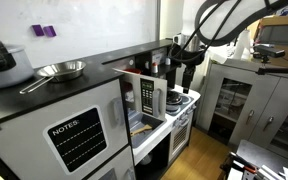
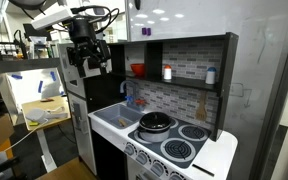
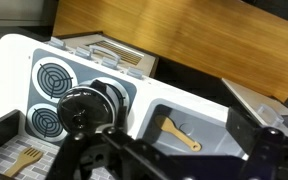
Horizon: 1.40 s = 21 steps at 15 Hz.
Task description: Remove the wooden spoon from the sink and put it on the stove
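Gripper dark, blurred, cut off at wrist view's lower edge.

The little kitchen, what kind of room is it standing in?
Probably a lab, not a home: the toy stove and sink stand beside a robot arm and a cluttered workbench.

Raised arm; gripper pts down, jaws apart.

Glossy white arm segments, rounded and tubular. Thick black cables looping in a bundle above the wrist. Matte black, blocky pincer, with dark jointed linkages and no visible markings.
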{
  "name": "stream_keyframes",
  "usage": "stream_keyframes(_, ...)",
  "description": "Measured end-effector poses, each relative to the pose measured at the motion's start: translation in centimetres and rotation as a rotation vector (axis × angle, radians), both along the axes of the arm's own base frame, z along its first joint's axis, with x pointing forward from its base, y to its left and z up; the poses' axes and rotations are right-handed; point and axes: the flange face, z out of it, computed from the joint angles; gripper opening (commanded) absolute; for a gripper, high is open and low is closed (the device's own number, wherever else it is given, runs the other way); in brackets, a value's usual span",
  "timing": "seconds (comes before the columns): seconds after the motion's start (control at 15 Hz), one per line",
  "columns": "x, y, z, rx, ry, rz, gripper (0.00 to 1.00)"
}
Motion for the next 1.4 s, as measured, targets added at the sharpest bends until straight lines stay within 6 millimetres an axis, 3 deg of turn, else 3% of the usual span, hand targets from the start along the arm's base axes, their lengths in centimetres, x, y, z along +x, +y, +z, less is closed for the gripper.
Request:
stream_keyframes(0.4,2.6,-0.1,-2.6,0.004,-0.045,0.077,1.0)
stream_keyframes(0.93,5.5,2.2,-4.9,0.049,-0.085,0.136,1.0)
stream_keyframes(1.4,5.6,2.3,-4.9,0.051,-0.084,0.135,1.0)
